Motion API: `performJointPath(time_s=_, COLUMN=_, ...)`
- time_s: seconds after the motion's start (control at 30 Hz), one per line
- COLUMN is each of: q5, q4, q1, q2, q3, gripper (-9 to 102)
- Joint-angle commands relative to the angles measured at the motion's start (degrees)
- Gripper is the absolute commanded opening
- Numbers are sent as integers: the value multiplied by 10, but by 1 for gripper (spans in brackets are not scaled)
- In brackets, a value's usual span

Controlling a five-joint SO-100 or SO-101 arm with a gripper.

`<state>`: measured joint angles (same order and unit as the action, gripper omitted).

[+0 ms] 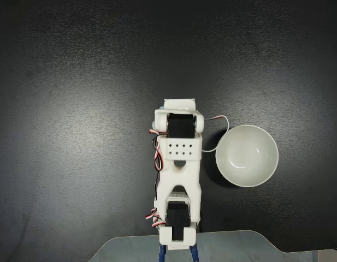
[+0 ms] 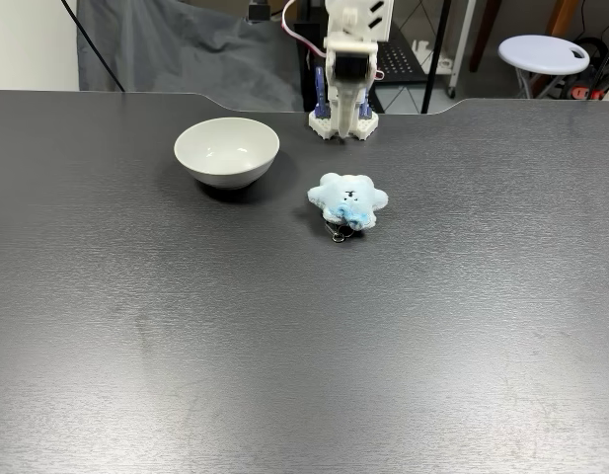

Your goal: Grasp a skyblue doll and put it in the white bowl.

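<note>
skyblue doll (image 2: 348, 201): lying flat on the black table (image 2: 284, 346), at 4 o'clock of the white bowl (image 2: 227, 150) in the front fixed view, near it, not touching
bowl: sitting empty
gripper: fingers under the arm (image 1: 179, 169); shut together
step: pre-grasp, arm moving, folded above the doll
next: opening, descending on doll, clamping

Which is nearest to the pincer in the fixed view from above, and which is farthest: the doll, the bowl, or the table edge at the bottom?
1. Doll, almost hidden under the arm's front end.
2. Bowl, to the right.
3. Table edge, at the bottom.
</note>
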<state>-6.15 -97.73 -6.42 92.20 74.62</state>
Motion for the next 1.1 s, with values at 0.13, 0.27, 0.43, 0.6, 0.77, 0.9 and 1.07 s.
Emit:
performJointPath(time_s=0.13, q5=-57, q4=-23, q1=-7, q2=2, q3=29, gripper=6)
performJointPath(time_s=0.27, q5=-91, q4=-31, q1=-7, q2=3, q3=118, gripper=6)
performJointPath(time_s=0.43, q5=-104, q4=-25, q1=1, q2=10, q3=151, gripper=6)
performJointPath(time_s=0.6, q5=-106, q4=-25, q1=2, q2=10, q3=150, gripper=8)
performJointPath(time_s=0.77, q5=-184, q4=-33, q1=3, q2=11, q3=150, gripper=22)
performJointPath(time_s=0.9, q5=-270, q4=-33, q1=-2, q2=11, q3=150, gripper=40)
performJointPath(time_s=1.07, q5=-288, q4=-26, q1=-5, q2=11, q3=151, gripper=55)
